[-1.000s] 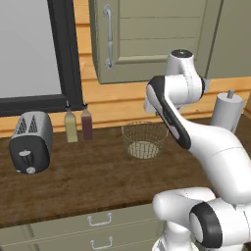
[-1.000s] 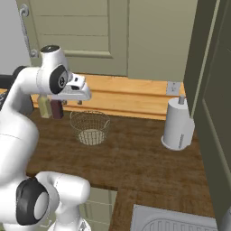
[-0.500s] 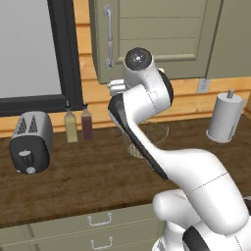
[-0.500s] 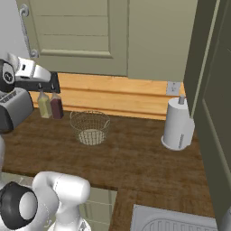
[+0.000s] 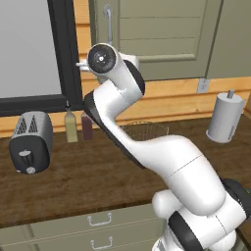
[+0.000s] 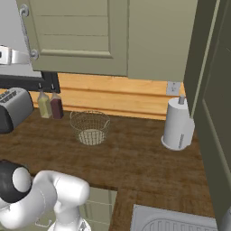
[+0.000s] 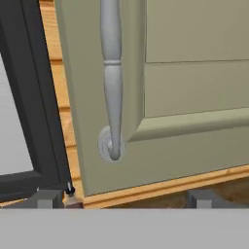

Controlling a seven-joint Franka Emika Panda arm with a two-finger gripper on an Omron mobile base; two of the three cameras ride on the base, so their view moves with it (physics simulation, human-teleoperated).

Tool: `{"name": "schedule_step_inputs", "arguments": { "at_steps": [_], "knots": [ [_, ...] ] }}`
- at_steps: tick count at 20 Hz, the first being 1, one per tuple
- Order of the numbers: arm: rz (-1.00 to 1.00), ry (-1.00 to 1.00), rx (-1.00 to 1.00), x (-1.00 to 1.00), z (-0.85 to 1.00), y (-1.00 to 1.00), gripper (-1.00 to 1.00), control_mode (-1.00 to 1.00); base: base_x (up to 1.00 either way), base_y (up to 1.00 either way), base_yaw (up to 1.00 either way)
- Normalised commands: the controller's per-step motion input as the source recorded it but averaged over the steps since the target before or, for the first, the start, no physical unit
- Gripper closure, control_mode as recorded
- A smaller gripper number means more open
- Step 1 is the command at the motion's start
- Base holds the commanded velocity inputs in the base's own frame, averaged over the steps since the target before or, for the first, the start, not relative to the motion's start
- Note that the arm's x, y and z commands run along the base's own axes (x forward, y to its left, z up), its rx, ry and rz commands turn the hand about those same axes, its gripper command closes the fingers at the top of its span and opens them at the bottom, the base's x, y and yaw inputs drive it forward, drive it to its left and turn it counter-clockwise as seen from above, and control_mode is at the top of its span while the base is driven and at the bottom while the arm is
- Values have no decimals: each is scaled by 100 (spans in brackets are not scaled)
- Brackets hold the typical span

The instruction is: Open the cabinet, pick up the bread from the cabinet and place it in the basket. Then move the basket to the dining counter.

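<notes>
Straight ahead of the tool [image 7: 124,198], close in front of its fingertips, hangs the silver bar handle [image 7: 111,80] of the cabinet [image 7: 194,92]. The lower mount of that handle sits just above and a little left of the midpoint between the tips. The tool's jaws stand spread wide and grip nothing; both dark tips are apart from the door and from the handle.

By the look of things, the task is at its very beginning. The cabinet door lies flat and closed, so the first step, pulling it open, is not yet done. With the door shut, the bread cannot be made out anywhere.

Below the tool and off to one side, the basket [image 6: 90,127] rests on the dark wood surface [image 6: 135,155], and its mesh bowl holds no loaf. Near it along the back wall stand two small bottles [image 6: 50,104], with a toaster [image 5: 30,141] further out beyond them. A paper towel roll [image 6: 177,124] stands well apart on the opposite side of the basket.

Everything still remains: closing on the handle, swinging the door out, lifting the bread, dropping it into the basket, and carrying the basket over to the dining counter. Whether this surface is that counter cannot be told.
</notes>
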Motion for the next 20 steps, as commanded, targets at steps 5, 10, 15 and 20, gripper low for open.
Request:
{"name": "schedule_step_inputs", "arguments": {
  "at_steps": [5, 10, 15, 20],
  "knots": [
    [10, -3, 7, 53, 41, 28, -100, -100, 0, 0, 0],
    [4, 0, 1, 63, 9, 6, -100, -100, 0, 0, 0],
    [1, 0, 0, 64, 0, 0, -100, -100, 0, 0, 0],
    [0, -1, 1, 35, 0, -19, -100, -100, 0, 0, 0]
  ]
}}
